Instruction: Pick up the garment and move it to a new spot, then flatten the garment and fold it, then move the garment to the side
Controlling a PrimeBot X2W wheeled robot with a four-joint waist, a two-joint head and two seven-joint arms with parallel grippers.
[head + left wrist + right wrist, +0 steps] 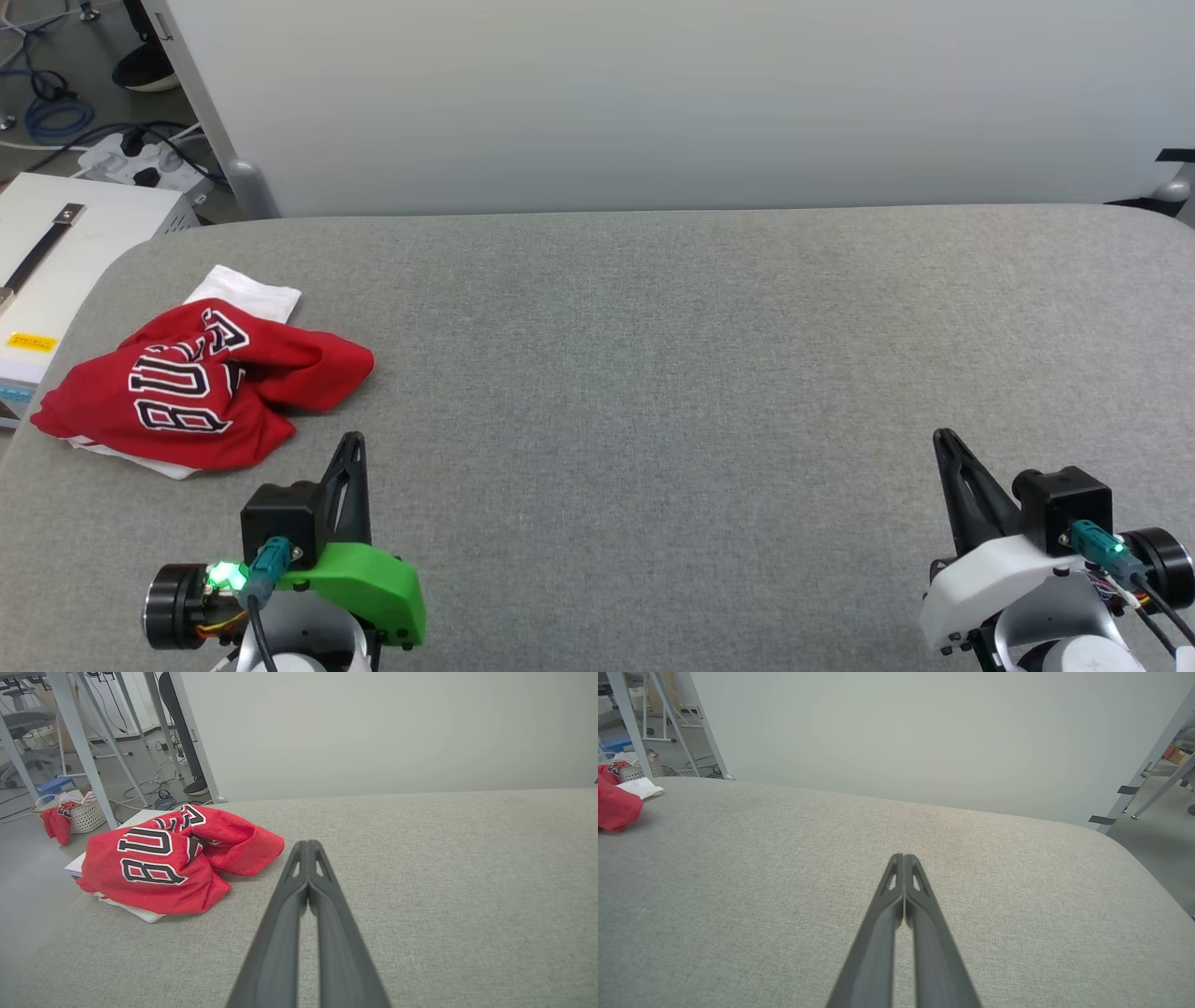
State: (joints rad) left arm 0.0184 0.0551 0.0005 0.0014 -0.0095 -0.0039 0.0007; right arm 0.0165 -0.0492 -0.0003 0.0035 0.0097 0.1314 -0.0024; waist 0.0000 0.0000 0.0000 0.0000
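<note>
while the left gripper point(353, 439) and right gripper point(941, 435) sit closed and empty over the grey table point(653, 373), the crumpled red shirt point(201, 387) shows black letters "bu"

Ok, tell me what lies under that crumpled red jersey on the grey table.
Some white cloth pokes out from under the crumpled red jersey at its near and far edges, resting on the grey fabric-covered table. Anything else beneath is hidden by the red folds.
</note>
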